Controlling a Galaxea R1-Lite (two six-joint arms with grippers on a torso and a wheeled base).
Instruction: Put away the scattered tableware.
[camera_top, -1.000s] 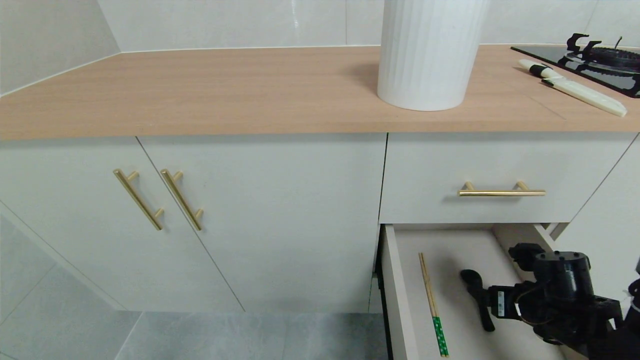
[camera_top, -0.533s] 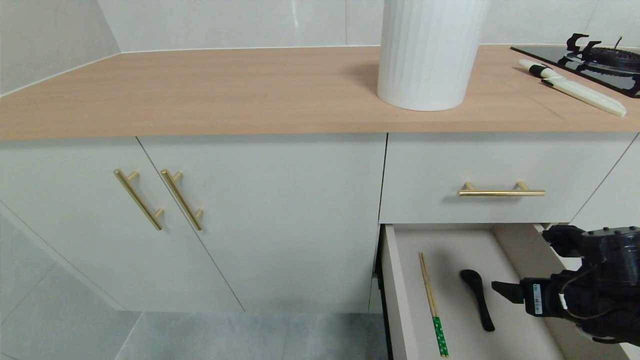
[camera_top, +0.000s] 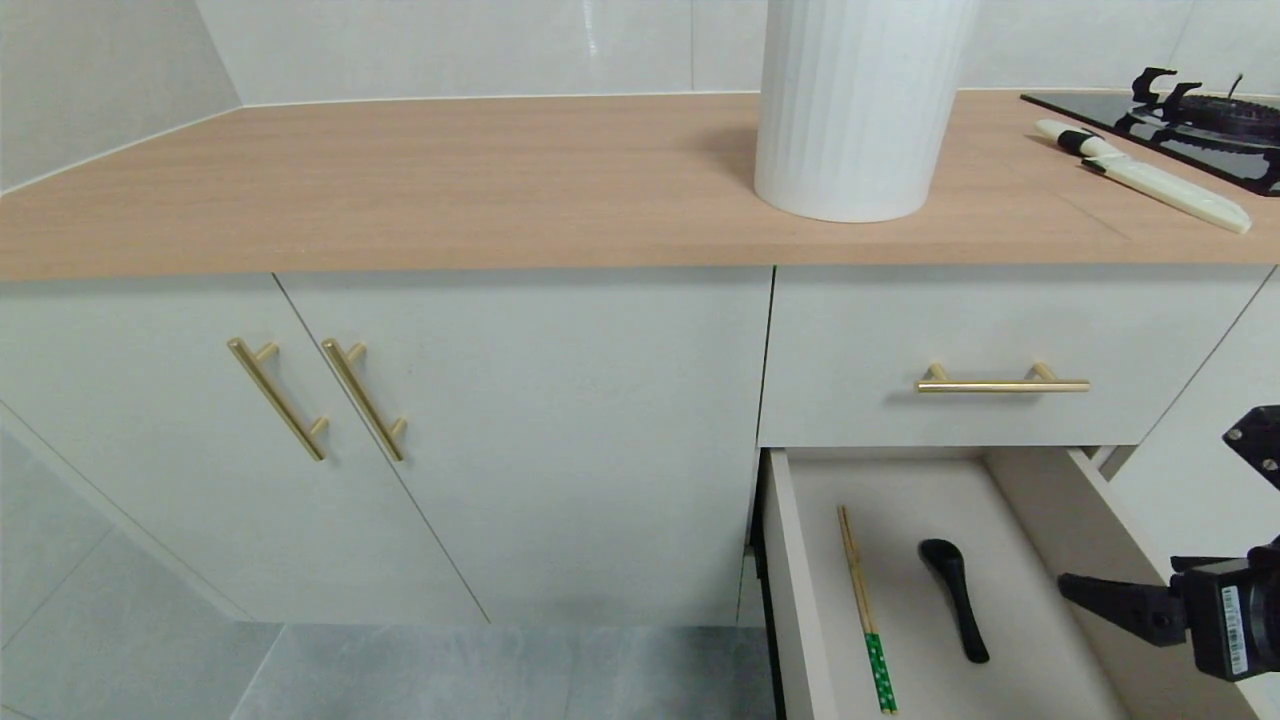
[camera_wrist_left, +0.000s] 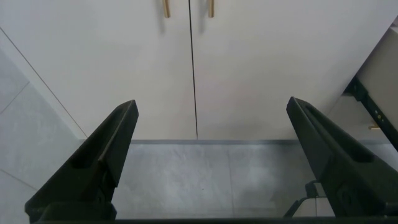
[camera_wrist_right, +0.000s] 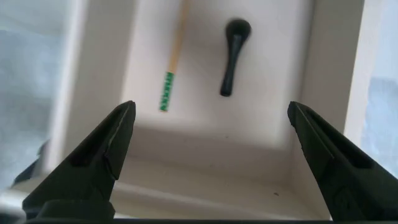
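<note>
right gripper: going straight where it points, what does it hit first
The right gripper would probably meet the bare floor of the open pale drawer first, near the slim black spoon; depth is unclear.

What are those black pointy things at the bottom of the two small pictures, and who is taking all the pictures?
Those are a robot's claws. It has two arms, and each arm has a claw and a little camera on its wrist. The big picture comes from a camera on the robot's head, looking at a kitchen counter. One small picture looks past the left claw at cupboard doors. The other looks past the right claw into an open drawer, where chopsticks and a black spoon lie. On the counter are a white tub and a knife, beside a stove. Both claws are open and hold nothing.
</note>
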